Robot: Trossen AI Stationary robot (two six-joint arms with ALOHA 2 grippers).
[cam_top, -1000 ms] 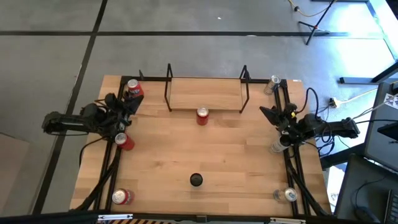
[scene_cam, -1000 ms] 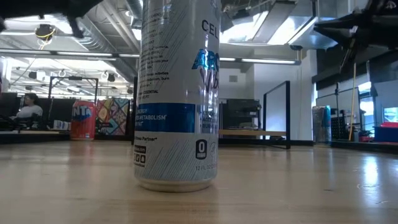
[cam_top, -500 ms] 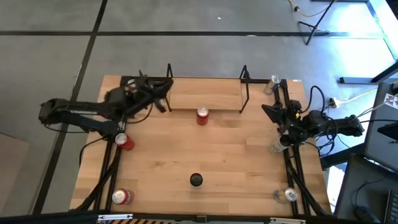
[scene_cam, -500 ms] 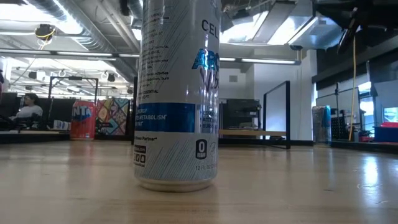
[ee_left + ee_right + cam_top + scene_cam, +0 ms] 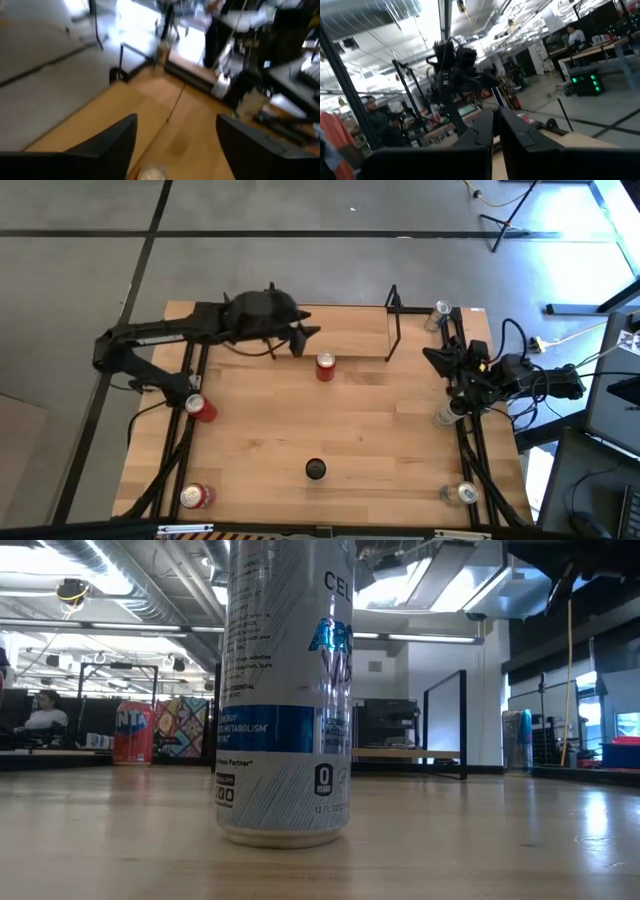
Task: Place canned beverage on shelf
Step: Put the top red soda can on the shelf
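Observation:
A red can [image 5: 325, 367] stands upright on the table just in front of the shelf [image 5: 345, 330], a low light-wood board with a black wire frame [image 5: 393, 320] at its right end. The left arm hides the shelf's left end. My left gripper [image 5: 304, 342] is open above the shelf's front left part, just left of the can. In the left wrist view [image 5: 175, 120] the can's top [image 5: 152, 173] shows low between the fingers. My right gripper [image 5: 428, 358] waits at the table's right edge, shut and empty [image 5: 496, 112].
Red cans stand at the left edge [image 5: 199, 408] and near left corner [image 5: 196, 497]. Silver cans stand along the right edge [image 5: 441, 313], [image 5: 447, 415], [image 5: 463, 494]. A white and blue can [image 5: 316, 470] stands near the front middle, filling the low view [image 5: 285, 690].
My left arm has swung from the table's left edge toward the right and the far side, over the shelf's left end, and its gripper now stands just left of the red can in front of the shelf. The cans have stayed where they were.

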